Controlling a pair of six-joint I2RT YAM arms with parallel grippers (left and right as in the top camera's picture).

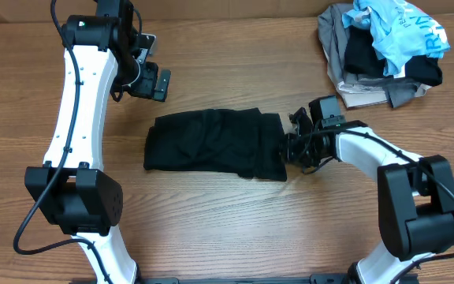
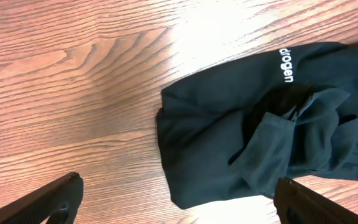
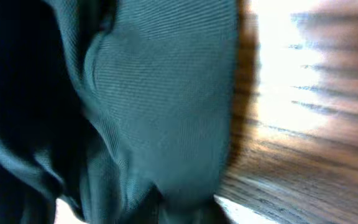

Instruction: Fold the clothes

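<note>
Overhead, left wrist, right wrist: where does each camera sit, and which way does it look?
Overhead: above the table, facing straight down; shows both arms, the black T-shirt, a clothes heap.
Left wrist: on the left arm, looking down at the black T-shirt's logo end; the left claw is open, fingers in the bottom corners.
Right wrist: very close to the black T-shirt and table; no fingers clearly visible.
Shared: all three show the black T-shirt.

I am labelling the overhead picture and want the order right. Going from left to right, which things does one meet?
Left arm → black T-shirt → right arm's fingers, at the shirt's right edge → heap of clothes, farther back on the table.
</note>
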